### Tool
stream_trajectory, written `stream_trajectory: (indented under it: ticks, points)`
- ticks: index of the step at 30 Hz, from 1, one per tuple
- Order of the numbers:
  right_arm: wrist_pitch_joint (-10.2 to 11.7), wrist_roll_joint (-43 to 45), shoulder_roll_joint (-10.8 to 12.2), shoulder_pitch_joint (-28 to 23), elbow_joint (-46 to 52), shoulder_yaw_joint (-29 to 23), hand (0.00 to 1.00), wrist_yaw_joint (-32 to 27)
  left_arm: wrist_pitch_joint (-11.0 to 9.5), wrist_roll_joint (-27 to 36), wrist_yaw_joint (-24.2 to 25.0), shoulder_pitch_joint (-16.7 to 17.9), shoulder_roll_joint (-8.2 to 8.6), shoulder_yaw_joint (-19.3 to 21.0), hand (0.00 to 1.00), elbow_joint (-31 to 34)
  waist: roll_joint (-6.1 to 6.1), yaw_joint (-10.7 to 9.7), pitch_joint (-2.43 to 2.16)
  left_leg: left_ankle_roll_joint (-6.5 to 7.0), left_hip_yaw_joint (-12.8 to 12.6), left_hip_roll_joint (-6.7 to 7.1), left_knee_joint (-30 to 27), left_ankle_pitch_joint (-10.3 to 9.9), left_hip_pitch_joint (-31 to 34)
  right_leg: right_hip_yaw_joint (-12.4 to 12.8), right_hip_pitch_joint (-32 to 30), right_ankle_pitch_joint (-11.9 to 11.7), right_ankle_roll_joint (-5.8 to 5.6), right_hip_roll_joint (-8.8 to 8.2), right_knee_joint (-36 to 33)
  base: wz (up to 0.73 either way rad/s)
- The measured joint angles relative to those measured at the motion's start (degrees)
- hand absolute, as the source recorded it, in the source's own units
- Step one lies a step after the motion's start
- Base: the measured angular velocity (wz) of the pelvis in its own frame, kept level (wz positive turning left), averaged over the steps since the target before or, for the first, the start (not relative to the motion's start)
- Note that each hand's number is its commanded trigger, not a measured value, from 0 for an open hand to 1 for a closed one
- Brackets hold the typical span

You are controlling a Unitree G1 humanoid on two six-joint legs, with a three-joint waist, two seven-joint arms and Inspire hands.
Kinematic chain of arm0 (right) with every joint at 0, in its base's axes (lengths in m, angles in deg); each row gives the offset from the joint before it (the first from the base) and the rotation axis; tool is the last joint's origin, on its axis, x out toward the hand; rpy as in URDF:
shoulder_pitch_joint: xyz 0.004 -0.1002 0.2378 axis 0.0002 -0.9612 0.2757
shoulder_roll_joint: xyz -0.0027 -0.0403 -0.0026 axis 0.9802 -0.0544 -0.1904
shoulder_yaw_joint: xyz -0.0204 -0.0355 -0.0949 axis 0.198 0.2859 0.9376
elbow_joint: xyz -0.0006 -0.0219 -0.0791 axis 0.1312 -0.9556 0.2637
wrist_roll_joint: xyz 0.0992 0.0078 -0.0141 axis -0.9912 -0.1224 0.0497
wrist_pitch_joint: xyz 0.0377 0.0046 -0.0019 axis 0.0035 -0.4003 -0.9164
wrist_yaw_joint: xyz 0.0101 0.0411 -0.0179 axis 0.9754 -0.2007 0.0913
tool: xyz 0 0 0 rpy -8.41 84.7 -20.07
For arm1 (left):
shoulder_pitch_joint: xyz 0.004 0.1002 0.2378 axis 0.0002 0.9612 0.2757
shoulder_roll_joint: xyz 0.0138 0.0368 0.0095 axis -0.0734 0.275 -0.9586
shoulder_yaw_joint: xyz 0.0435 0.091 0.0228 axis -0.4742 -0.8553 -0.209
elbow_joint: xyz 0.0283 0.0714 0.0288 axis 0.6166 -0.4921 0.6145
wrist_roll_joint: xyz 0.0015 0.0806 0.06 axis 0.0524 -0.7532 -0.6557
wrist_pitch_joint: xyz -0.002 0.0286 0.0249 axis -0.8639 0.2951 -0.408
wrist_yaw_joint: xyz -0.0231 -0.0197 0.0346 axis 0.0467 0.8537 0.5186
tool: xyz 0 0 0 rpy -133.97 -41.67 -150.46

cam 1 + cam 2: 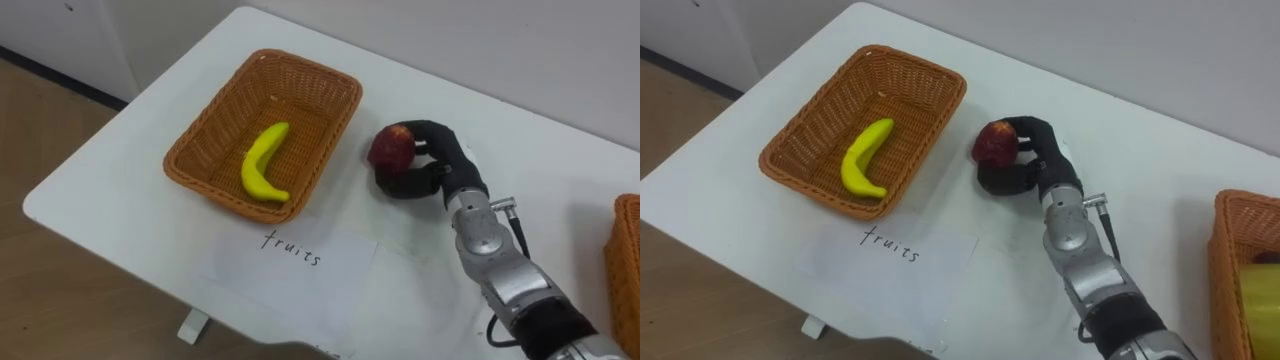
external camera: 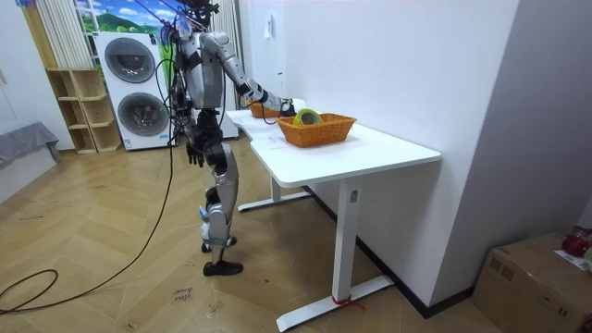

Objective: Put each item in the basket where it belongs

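A red apple is held in my right hand, whose dark fingers and thumb are curled round it. Hand and apple sit low over the white table, just right of the fruit basket's long side. The wicker fruit basket stands at the table's left end with a yellow banana lying in it. The second wicker basket shows at the right edge, with something yellow inside. My left hand hangs at my side in the room view.
A sheet of paper with handwriting lies in front of the fruit basket, near the table's front edge. The table stands against a white wall. Washing machines and a shelf are behind me, and a cardboard box sits on the floor.
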State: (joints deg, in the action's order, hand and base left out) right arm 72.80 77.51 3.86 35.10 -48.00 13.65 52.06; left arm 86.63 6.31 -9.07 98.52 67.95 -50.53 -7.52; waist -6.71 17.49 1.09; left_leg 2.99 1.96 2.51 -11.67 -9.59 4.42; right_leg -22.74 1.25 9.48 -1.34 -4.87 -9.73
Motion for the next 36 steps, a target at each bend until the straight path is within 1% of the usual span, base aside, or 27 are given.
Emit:
stream_trajectory:
  ticks: [2,5,7,9,11,12,13,14,16,17,18,22,24,26,28,30,33,36]
  points:
    - [0.01,-0.27,-0.04,0.00,-0.01,-0.13,1.00,-0.15,-0.28,-0.01,0.01,0.25,-0.04,0.00,0.00,0.18,-0.18,-0.04,-0.16,0.00,-0.01,0.02,0.01,0.00,-0.10,0.08,-0.01,0.00,0.00,0.00,0.00,0.00]
    - [0.00,-3.04,-0.13,0.00,0.09,-0.46,1.00,-0.08,-0.52,0.01,0.00,0.35,-0.02,-0.04,0.00,-0.05,-0.21,-0.36,-0.20,0.01,-0.01,0.04,-0.04,0.01,-0.26,0.32,0.06,-0.02,-0.03,0.00,0.07,0.00]
    - [-0.05,-5.83,-0.48,0.00,0.09,-0.52,1.00,0.35,-0.74,0.06,-0.02,0.34,-0.05,0.05,0.00,-0.42,-0.05,-0.51,-0.12,0.02,-0.01,0.05,-0.06,0.02,-0.37,0.33,0.19,-0.02,-0.03,-0.02,0.11,0.00]
    - [-0.12,-9.06,-0.57,0.01,0.14,-0.64,1.00,0.45,-0.79,0.19,-0.02,0.40,0.00,0.04,0.00,-0.77,0.28,-0.66,0.10,0.02,-0.05,0.03,-0.04,0.01,-0.76,0.52,0.46,-0.02,-0.04,-0.01,0.09,0.00]
    - [-0.20,-10.26,-0.56,0.01,0.35,-1.24,1.00,0.45,-0.84,0.20,-0.02,0.32,0.04,0.06,0.00,-0.74,0.62,-0.89,0.30,0.02,-0.07,0.00,-0.03,0.01,-0.91,0.76,0.58,-0.02,-0.04,0.02,0.09,-0.02]
    - [-0.49,-10.85,-0.56,-0.01,1.04,-2.21,1.00,0.60,-0.90,0.20,-0.03,0.37,0.20,0.10,0.00,-0.67,0.90,-1.33,0.28,0.02,-0.06,0.02,-0.04,0.01,-0.85,0.76,0.59,-0.03,-0.04,0.02,0.09,0.00]
    - [-0.75,-11.23,-0.59,-0.01,1.72,-2.56,1.00,0.61,-0.93,0.20,-0.03,0.47,0.28,0.17,0.00,-0.66,1.05,-1.33,0.26,0.02,-0.09,0.02,-0.04,0.01,-0.86,0.78,0.59,-0.03,-0.05,0.02,0.10,0.00]
    - [-0.79,-11.79,-0.70,-0.01,3.12,-3.06,1.00,0.61,-0.93,0.18,-0.03,0.73,0.37,0.37,0.00,-0.66,1.37,-1.59,0.13,0.02,-0.19,0.01,-0.02,0.01,-0.94,0.91,0.60,-0.03,-0.05,0.04,0.09,-0.05]
    - [-0.74,-12.76,-0.86,0.00,5.16,-4.35,1.00,0.67,-0.93,0.14,-0.04,0.74,0.66,1.31,0.00,-0.52,1.73,-1.72,-0.14,0.02,-0.29,-0.02,0.06,0.01,-1.08,0.98,0.64,-0.03,-0.05,0.07,0.10,-0.02]
    - [-0.73,-13.85,-1.18,0.00,6.36,-4.84,1.00,0.64,-0.96,0.05,-0.05,0.84,0.92,1.75,0.00,-0.19,1.92,-1.70,-0.39,0.02,-0.35,-0.02,0.11,0.01,-1.24,1.02,0.74,-0.03,-0.05,0.06,0.10,0.00]
    - [-0.73,-14.44,-1.73,-0.01,7.62,-4.83,1.00,0.64,-1.02,-0.25,-0.19,1.01,1.26,2.30,0.00,0.16,2.00,-1.58,-0.51,0.02,-0.45,-0.02,0.21,0.02,-1.49,1.16,0.85,-0.03,-0.05,0.05,0.09,-0.05]
    - [-0.75,-14.53,-1.84,-0.13,10.50,-4.77,1.00,0.89,-1.24,-0.43,-0.30,2.31,1.39,2.46,0.00,0.26,1.87,-1.45,-0.58,0.02,-1.01,-0.10,0.54,0.03,-2.92,1.55,2.00,-0.03,-0.06,0.04,0.12,-0.06]
    - [-0.75,-13.99,-1.74,-0.13,11.96,-4.78,1.00,0.86,-1.22,-0.40,-0.15,2.73,1.44,2.46,0.00,0.09,1.54,-1.41,-0.77,0.03,-1.01,-0.11,0.80,0.02,-3.20,1.59,2.12,-0.02,-0.06,0.02,0.11,0.00]
    - [-0.76,-13.80,-1.41,-0.14,12.10,-4.75,1.00,0.85,-1.21,-0.39,-0.01,2.78,1.44,2.46,0.00,-0.33,1.37,-1.31,-0.78,0.03,-1.08,-0.11,0.82,0.02,-3.69,1.66,2.56,-0.02,-0.07,0.00,0.11,0.00]
    - [-0.77,-13.77,-1.26,-0.18,12.29,-4.37,1.00,0.85,-1.21,-0.39,0.03,3.06,1.41,2.46,0.00,-0.43,1.21,-1.29,-0.89,0.04,-1.05,-0.11,0.93,0.02,-4.04,1.66,2.89,-0.02,-0.07,0.00,0.02,0.00]
    - [-0.77,-13.81,-1.23,-0.18,13.16,-4.36,1.00,0.85,-1.24,-0.38,0.14,3.13,1.42,2.48,0.00,-0.54,1.01,-1.09,-0.85,0.04,-1.00,-0.13,0.95,0.02,-3.88,1.55,2.92,-0.02,-0.07,0.01,-0.02,0.00]
    - [-0.77,-13.82,-1.21,-0.18,14.96,-4.39,1.00,0.58,-1.23,-0.39,0.53,3.58,1.47,3.19,0.00,-0.62,0.77,-1.09,-0.99,0.04,-1.08,-0.14,1.12,0.02,-3.90,1.46,3.12,-0.02,-0.07,0.01,-0.04,0.00]
    - [-0.77,-13.83,-1.21,-0.17,16.57,-4.40,1.00,0.02,-1.21,-0.38,0.54,3.66,1.43,3.55,0.00,-0.63,0.80,-1.09,-0.97,0.05,-1.09,-0.10,1.11,0.02,-4.09,1.37,3.41,-0.03,-0.08,-0.01,0.00,0.01]
